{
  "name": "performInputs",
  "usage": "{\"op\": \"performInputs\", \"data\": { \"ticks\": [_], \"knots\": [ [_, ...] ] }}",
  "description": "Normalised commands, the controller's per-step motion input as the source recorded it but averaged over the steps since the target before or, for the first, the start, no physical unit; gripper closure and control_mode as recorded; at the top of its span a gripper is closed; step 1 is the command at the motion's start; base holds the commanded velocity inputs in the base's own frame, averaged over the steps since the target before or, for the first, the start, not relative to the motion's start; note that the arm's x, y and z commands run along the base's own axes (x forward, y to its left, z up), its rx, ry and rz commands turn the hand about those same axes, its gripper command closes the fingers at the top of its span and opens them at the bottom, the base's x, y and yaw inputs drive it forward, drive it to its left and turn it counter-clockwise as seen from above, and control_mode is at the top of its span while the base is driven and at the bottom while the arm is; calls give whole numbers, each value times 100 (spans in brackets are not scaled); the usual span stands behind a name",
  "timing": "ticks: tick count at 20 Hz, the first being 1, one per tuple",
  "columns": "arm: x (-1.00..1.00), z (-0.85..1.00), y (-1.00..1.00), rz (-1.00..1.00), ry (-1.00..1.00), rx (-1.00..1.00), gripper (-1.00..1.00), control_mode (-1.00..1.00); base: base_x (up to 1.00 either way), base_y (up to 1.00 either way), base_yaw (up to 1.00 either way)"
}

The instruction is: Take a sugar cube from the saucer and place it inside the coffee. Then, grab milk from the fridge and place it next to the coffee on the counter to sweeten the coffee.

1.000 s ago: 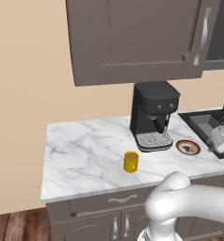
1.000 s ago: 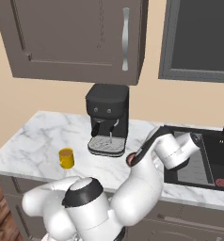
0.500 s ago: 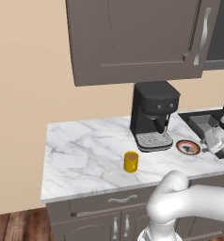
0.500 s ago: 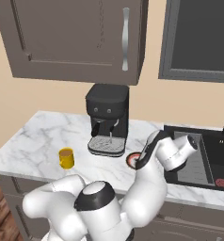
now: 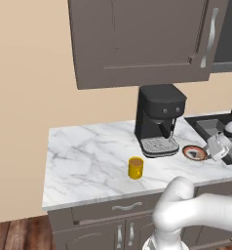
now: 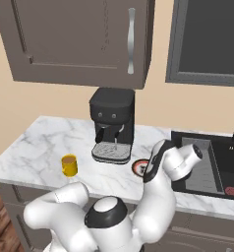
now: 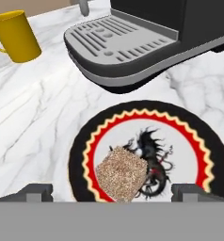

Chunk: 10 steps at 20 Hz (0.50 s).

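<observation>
Currently on white marble counter (image 5: 88, 156), beige wall, grey-brown cabinets (image 5: 137, 39) overhead. Count: one saucer (image 7: 147, 150), one brown sugar cube (image 7: 122, 173) on it at 7 o'clock of centre, one yellow coffee (image 5: 135, 167), one coffee machine (image 5: 158, 118). Gripper (image 7: 111, 192) open, fingertips straddling the cube, not touching.

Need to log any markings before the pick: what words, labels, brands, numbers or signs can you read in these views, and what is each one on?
No readable text anywhere.
Saucer: a black dragon-like figure inside a red and yellow scalloped ring, a picture, not lettering.
Coffee machine: small round controls on the front, no legible marks.
Mug, sugar cube, counter, wall cabinet: unmarked.
</observation>
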Motion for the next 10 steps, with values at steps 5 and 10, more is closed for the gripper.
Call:
{"op": "performInputs", "data": {
  "ticks": [5, 10],
  "knots": [
    [24, -15, 2, 0, 0, 0, -100, -100, 0, 0, 0],
    [26, -12, 0, 0, 0, 0, -100, -100, 0, 0, 0]
  ]
}}
